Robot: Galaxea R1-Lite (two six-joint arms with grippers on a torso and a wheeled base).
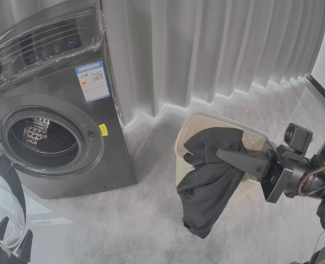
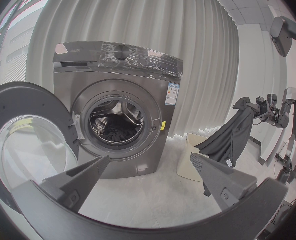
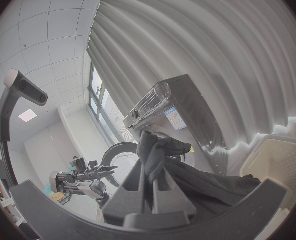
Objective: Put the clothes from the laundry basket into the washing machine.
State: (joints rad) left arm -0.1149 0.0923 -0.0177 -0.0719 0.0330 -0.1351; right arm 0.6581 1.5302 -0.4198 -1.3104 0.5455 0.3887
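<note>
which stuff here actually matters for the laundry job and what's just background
Job: dark garment, clamped in the right gripper; laundry basket; washing machine, door open.
Background: curtain; floor.

Nothing you could read.
The washing machine [image 1: 60, 88] carried a blue-edged label [image 1: 92, 80] and a yellow sticker [image 1: 103, 129], print too small.

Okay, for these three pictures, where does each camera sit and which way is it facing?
Head view: high, looking down at washing machine, laundry basket, right gripper clamping dark garment.
Left wrist view: low behind open left gripper, facing the drum.
Right wrist view: behind right gripper, facing the machine.
All share machine and garment.
</note>
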